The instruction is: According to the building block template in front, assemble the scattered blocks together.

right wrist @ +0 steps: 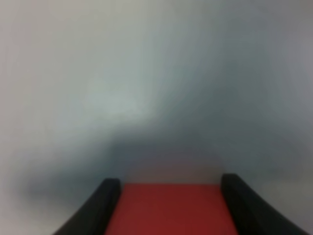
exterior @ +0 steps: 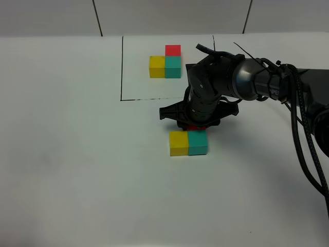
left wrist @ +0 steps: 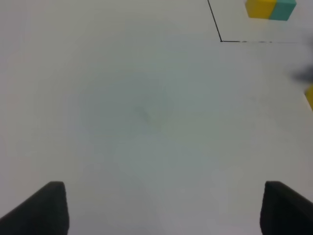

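The building block template (exterior: 166, 63) lies at the back inside a thin black outline (exterior: 122, 67): yellow and teal cubes side by side, with red behind the teal. The scattered yellow cube (exterior: 179, 143) and teal cube (exterior: 198, 142) sit joined in the middle. My right gripper (exterior: 195, 125) stands just behind the teal cube, shut on the red cube (exterior: 193, 127), which is mostly hidden there. In the right wrist view the red cube (right wrist: 168, 210) fills the gap between the dark fingers (right wrist: 105, 205). My left gripper (left wrist: 156, 210) is open and empty over bare table.
The white table (exterior: 77, 170) spreads wide to the left and front. The right arm and its cables (exterior: 308, 154) cross the right side. In the left wrist view the template (left wrist: 270, 9) and the outline corner (left wrist: 221, 40) show far off.
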